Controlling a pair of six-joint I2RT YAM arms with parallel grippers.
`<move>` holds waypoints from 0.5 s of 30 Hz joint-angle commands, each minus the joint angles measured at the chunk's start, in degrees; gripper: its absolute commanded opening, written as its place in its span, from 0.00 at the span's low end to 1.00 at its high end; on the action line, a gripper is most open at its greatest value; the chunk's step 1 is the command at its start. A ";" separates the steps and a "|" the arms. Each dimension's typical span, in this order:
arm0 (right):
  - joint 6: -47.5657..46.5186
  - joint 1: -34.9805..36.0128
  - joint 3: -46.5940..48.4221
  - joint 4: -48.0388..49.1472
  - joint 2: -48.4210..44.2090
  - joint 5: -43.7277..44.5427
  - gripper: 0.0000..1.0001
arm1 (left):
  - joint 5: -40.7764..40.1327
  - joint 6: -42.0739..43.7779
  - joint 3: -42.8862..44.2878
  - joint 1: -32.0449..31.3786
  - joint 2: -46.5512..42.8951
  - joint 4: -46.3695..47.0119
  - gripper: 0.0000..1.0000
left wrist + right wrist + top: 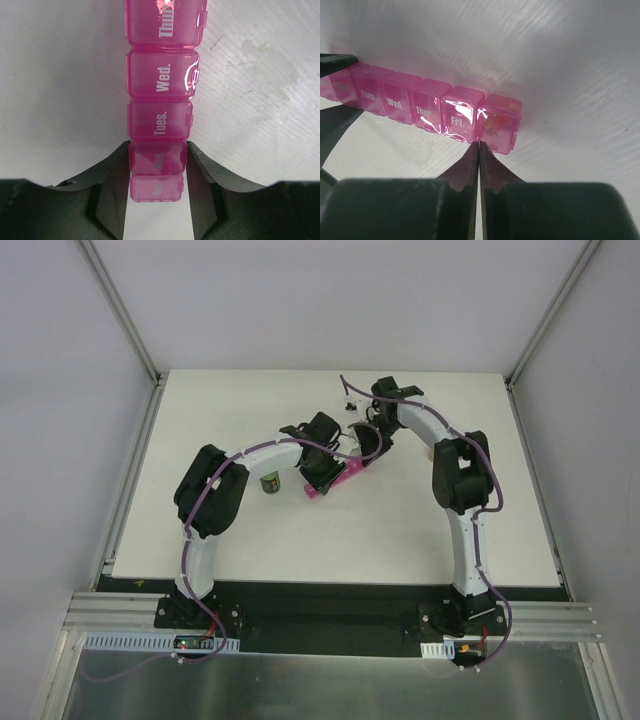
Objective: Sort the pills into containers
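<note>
The pink pill organizer (160, 80) lies on the white table, its lids marked Sun to Thur in the left wrist view. It also shows in the top view (345, 478). My left gripper (157, 161) is shut on its Mon compartment, one finger on each long side. In the right wrist view the organizer (395, 97) runs left to right. My right gripper (479, 145) is shut and empty, its tips at the front edge between the Fri and end compartments. Orange pills (495, 122) show through the end compartment's closed lid. The clear pill bottle is not clearly in view.
A green dark-capped bottle (270, 483) stands just left of the left gripper (322, 472). The right gripper (365, 445) is close behind the organizer. A small pale amber thing (428, 452) sits by the right arm. The white table (330, 550) ends at side walls.
</note>
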 commanded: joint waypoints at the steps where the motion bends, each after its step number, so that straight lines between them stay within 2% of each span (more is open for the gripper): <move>1: 0.11 1.44 2.59 -2.87 2.76 7.59 0.04 | 1.57 -0.77 -0.33 0.38 2.68 -3.77 0.24; 7: 0.55 2.06 3.55 -3.66 4.08 9.27 0.04 | 2.01 -1.03 0.02 0.38 3.12 -3.95 0.24; 15: 0.64 -2.06 4.70 -1.29 -4.25 -6.61 0.10 | 1.57 -0.86 0.11 0.38 2.85 -4.04 0.25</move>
